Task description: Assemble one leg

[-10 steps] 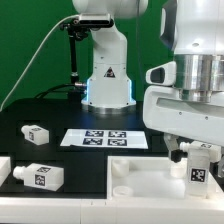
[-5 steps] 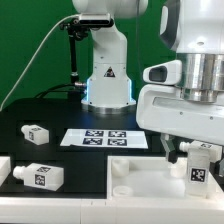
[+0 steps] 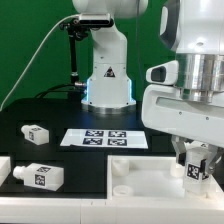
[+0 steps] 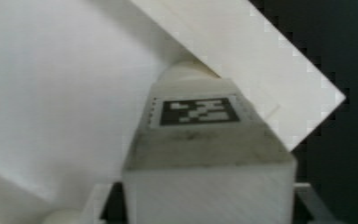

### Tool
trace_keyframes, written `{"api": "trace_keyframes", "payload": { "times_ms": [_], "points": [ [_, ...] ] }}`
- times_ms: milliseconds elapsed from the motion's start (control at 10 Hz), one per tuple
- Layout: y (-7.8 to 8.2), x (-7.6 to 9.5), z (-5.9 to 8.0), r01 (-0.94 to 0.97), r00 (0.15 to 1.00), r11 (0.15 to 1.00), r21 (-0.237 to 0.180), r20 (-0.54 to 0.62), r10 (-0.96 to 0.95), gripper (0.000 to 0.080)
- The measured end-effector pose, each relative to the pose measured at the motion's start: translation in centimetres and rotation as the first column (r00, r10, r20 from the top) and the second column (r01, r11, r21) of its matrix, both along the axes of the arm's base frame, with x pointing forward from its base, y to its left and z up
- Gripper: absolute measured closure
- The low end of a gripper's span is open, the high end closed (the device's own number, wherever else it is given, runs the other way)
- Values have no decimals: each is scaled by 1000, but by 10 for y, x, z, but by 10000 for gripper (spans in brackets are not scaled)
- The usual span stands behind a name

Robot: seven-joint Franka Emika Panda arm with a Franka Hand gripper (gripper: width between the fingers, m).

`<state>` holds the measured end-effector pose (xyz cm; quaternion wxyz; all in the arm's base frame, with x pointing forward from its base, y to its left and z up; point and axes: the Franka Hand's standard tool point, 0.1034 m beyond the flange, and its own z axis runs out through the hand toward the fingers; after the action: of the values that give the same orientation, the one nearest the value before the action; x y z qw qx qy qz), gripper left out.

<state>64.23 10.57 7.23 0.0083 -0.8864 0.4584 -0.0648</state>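
Note:
My gripper (image 3: 194, 160) is at the exterior view's right, shut on a white leg (image 3: 193, 170) with a black-and-white tag. It holds the leg upright over the right part of the large flat white tabletop (image 3: 140, 185). In the wrist view the leg (image 4: 202, 150) fills the space between the jaws, its tag facing the camera and the tabletop (image 4: 51, 90) behind it. Whether the leg's lower end touches the tabletop is hidden. Two more legs lie on the black table at the left, one farther back (image 3: 37, 132) and one nearer (image 3: 41, 177).
The marker board (image 3: 105, 138) lies flat in the middle of the table. The robot's white base (image 3: 108, 85) stands behind it. Another white part (image 3: 4, 168) shows at the left edge. A black post and cable (image 3: 72, 55) stand at the back left.
The gripper has closed on the leg. The other parts have not moved.

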Motion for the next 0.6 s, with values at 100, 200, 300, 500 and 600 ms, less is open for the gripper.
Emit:
{"api": "trace_keyframes", "payload": {
  "times_ms": [100,200,300,500,600],
  "points": [
    [-2,0,-2,121,993,993,13,3,-121,515],
    [-5,0,-2,219,976,975,29,3,-219,515],
    [-8,-1,-3,320,947,946,47,-5,-320,515],
    [-11,-4,-4,608,793,785,117,-54,-606,515],
    [-9,-5,-4,723,689,675,148,-84,-720,515]
  ]
}}
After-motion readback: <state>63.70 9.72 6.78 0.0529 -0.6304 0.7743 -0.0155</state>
